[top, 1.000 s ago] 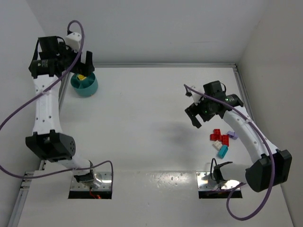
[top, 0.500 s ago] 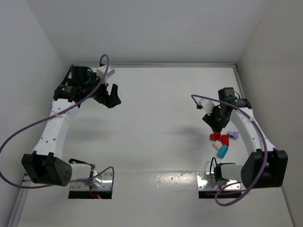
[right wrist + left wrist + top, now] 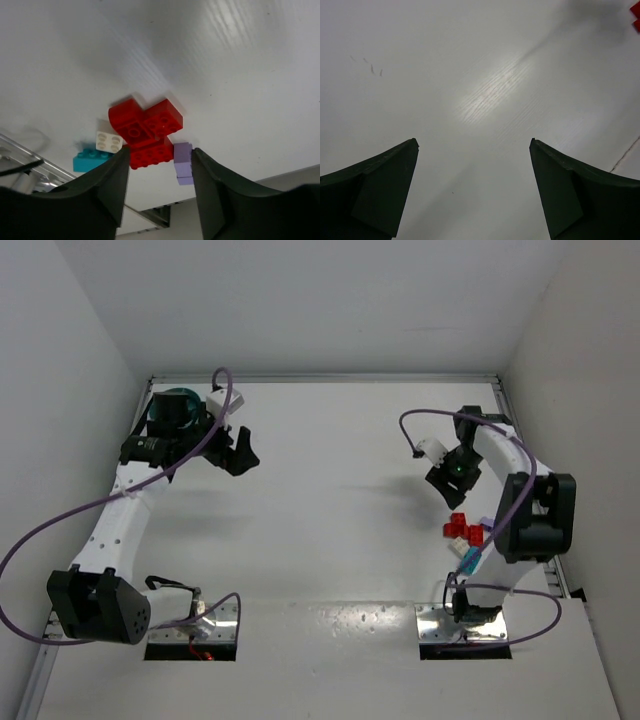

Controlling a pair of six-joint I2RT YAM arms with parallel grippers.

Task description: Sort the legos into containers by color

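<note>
I log: left gripper (image 3: 473,141), jaws wide apart, empty, beside the teal bowl (image 3: 172,408) at far left. Right gripper (image 3: 160,148), jaws half-parted, nothing held. Red bricks (image 3: 145,127), purple brick (image 3: 183,156), cyan brick (image 3: 90,160) and white brick (image 3: 109,141) clustered on the table (image 3: 225,60), well apart from the bowl.
</note>
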